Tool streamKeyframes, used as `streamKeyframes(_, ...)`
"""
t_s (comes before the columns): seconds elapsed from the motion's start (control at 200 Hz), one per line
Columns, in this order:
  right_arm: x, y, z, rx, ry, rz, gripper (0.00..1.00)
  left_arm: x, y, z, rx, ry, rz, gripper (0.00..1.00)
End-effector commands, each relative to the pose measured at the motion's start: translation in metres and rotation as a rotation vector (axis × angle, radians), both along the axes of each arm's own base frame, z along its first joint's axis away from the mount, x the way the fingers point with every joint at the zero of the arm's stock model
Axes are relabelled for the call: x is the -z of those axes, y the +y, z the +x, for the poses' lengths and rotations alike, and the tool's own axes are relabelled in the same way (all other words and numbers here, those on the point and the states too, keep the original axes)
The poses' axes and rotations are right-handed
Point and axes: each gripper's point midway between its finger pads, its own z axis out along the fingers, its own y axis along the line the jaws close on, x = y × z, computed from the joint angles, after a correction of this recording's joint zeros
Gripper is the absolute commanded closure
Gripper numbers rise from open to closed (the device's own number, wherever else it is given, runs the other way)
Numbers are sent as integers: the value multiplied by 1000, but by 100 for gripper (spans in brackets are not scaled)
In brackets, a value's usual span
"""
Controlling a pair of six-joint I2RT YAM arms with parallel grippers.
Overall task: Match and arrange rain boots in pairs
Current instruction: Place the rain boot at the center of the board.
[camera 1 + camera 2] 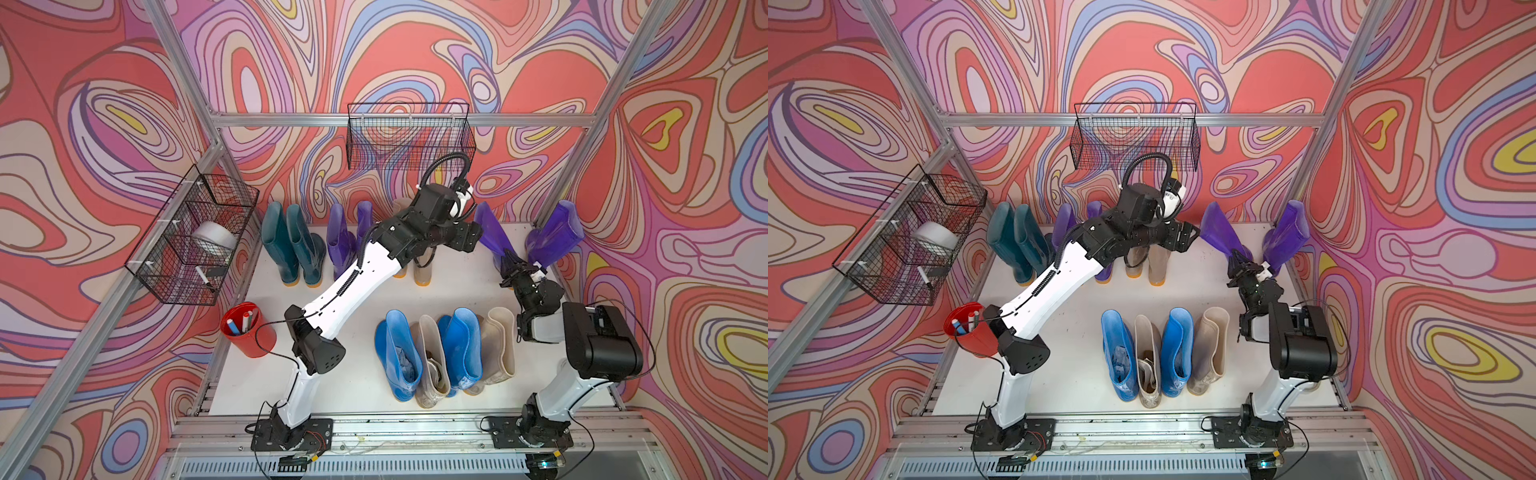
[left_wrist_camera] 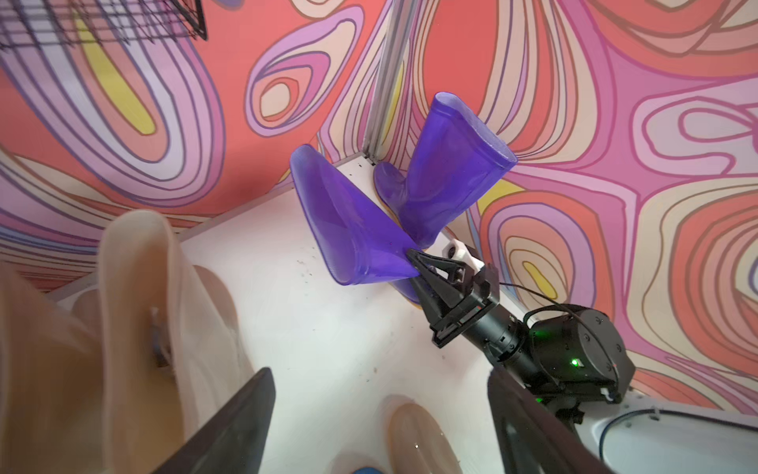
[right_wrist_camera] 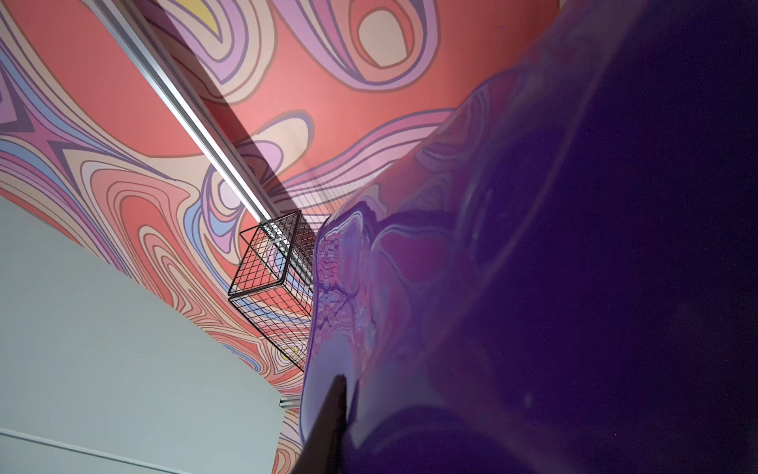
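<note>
My right gripper is shut on the flattened top rim of a purple boot, which tilts at the back right; one finger presses its shaft. A second purple boot leans in the back right corner. My left gripper hangs open and empty above the back row's beige boots. That row also holds a dark teal pair and a purple pair. In front stand a blue boot, a beige, a blue and a beige.
A wire basket hangs on the back wall. Another wire basket, on the left wall, holds a white roll. A red cup of markers stands at the table's left edge. Aluminium posts frame the corners.
</note>
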Motion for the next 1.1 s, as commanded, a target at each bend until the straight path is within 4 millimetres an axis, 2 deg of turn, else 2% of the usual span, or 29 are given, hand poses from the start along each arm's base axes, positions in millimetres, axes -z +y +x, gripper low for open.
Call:
streamKeyframes(0.0, -47, 5, -7, -22, -162, -49, 84, 8, -19, 7, 28, 88, -93, 17)
streamKeyframes(0.22, -54, 8, -7, -39, -187, -87, 89, 36, -29, 31, 10, 223, -168, 18)
streamKeyframes(0.476, -55, 12, -9, -50, -197, -107, 90, 52, -29, 51, -21, 271, -202, 16)
streamKeyframes(1.092, -68, 21, -18, -96, -237, -151, 91, 73, -52, 67, 3, 349, -299, 21)
